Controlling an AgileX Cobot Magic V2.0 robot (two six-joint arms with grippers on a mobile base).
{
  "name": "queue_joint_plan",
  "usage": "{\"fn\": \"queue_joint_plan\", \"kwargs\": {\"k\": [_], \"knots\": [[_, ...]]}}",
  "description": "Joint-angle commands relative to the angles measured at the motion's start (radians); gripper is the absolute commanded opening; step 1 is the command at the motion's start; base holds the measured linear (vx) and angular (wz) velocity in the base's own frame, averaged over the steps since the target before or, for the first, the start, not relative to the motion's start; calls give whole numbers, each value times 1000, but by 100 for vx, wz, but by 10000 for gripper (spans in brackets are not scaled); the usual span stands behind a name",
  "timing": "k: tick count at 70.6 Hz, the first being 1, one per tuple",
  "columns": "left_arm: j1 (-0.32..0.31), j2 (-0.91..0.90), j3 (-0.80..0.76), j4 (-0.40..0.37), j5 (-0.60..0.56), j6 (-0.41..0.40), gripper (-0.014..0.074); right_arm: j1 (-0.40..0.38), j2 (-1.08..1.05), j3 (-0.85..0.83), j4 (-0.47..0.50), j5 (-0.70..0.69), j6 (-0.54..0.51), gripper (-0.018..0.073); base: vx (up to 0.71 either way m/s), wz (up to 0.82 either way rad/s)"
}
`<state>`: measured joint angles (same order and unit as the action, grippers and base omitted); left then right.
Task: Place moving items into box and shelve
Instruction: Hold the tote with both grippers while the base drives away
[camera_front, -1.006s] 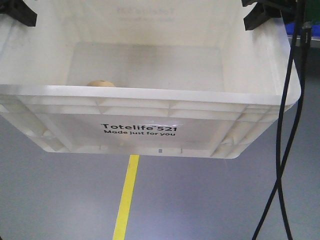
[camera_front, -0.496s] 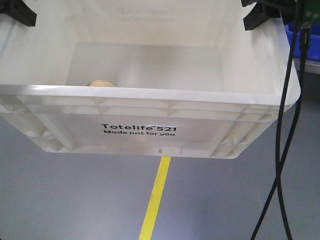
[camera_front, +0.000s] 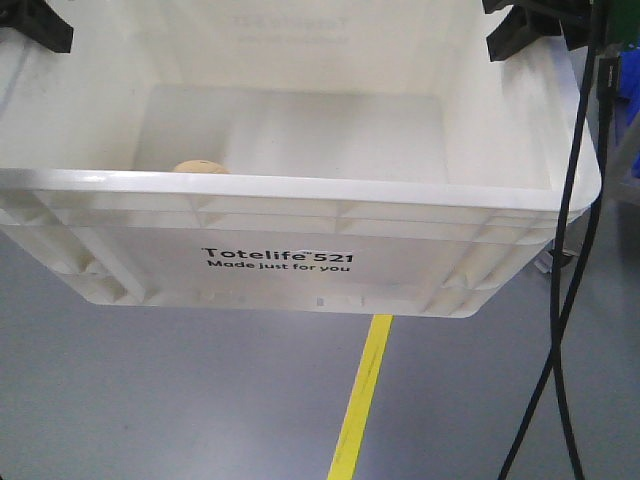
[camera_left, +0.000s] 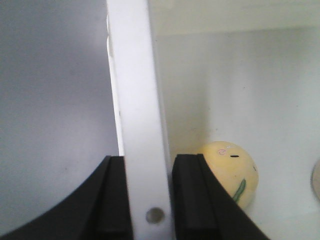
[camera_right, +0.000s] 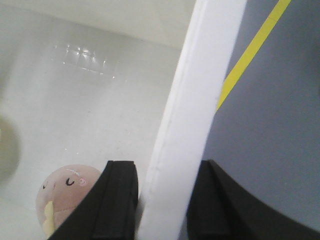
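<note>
Between the two grippers hangs the white box, lifted clear of the grey floor and tipped a little toward the front camera. On its bottom, close to the left wall, lies a round yellowish toy with a small face. The right wrist view shows a pinkish round toy close to the right wall, and it cannot be told whether this is the same one.

The left gripper is pinched on the left wall, one finger inside and one outside. The right gripper grips the right wall the same way.

The packing looks done, so the step in hand is likely the carry to the shelf. To do it well, both arms should travel as one, with equal squeeze and equal height, so the thin walls neither flex nor slip between the pads. Levelling the box would stop the toy rolling. Turns of the base should be gentle.

A black cable hangs just beside the right front corner and could snag there. A yellow line crosses the floor below.
</note>
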<state>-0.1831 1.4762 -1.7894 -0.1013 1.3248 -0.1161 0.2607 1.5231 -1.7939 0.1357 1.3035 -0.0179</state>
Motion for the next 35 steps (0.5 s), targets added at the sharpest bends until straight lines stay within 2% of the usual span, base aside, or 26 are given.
{"fn": "queue_joint_plan", "kwargs": {"k": [1,35], "knots": [[-4,-51,-44,-17,-80,1,-17,2,-54,-46,31,-20,-34,-12,54,7],[-4,-51,-44,-19,-80,1,-17,2,-54,-46,31,-20,-34,-12,54,3]]}}
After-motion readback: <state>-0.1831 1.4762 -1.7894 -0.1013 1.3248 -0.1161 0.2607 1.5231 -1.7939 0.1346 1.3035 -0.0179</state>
